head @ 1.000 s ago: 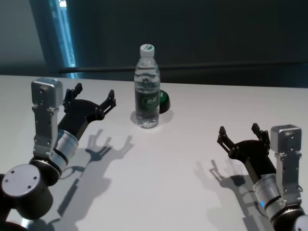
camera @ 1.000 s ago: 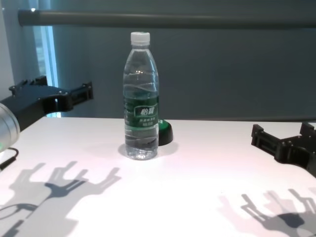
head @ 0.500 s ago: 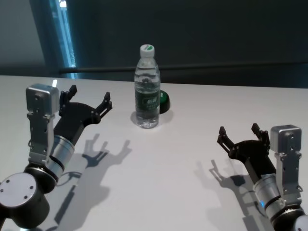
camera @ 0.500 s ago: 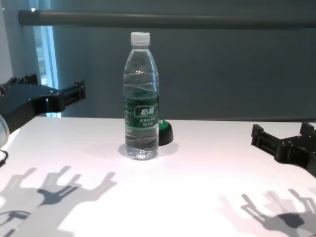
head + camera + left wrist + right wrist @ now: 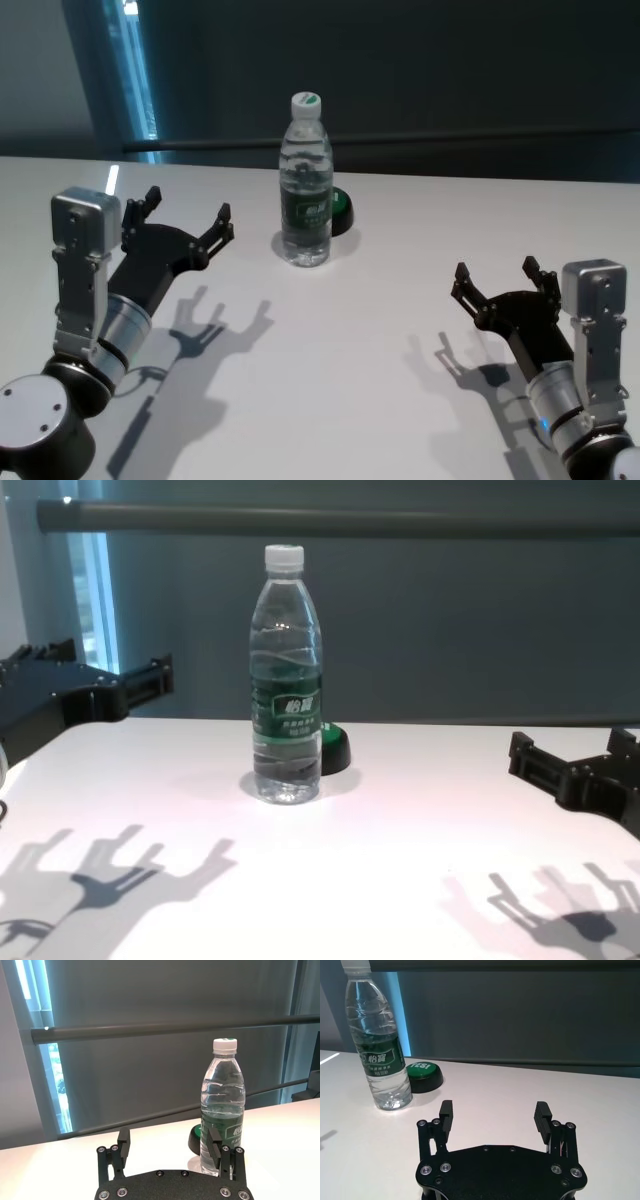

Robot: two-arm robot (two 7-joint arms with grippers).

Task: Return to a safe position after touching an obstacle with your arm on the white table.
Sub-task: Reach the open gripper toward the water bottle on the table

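The obstacle, a clear water bottle (image 5: 305, 190) with a white cap and green label, stands upright on the white table (image 5: 340, 350) at the centre back; it also shows in the chest view (image 5: 286, 680). My left gripper (image 5: 190, 207) hovers open to the bottle's left, a short gap away, touching nothing. In the left wrist view the bottle (image 5: 222, 1110) stands just beyond one finger of that gripper (image 5: 169, 1137). My right gripper (image 5: 496, 270) is open and empty at the right near side, well away from the bottle (image 5: 377, 1045).
A small dark green dome-shaped button (image 5: 342, 212) sits right behind the bottle, touching or nearly touching its base. A dark rail and wall run along the table's far edge. Both arms cast shadows on the white top.
My left arm has drawn back leftward and lower, widening the gap between its open gripper and the bottle. The bottle stays upright in place. The right arm has not moved.
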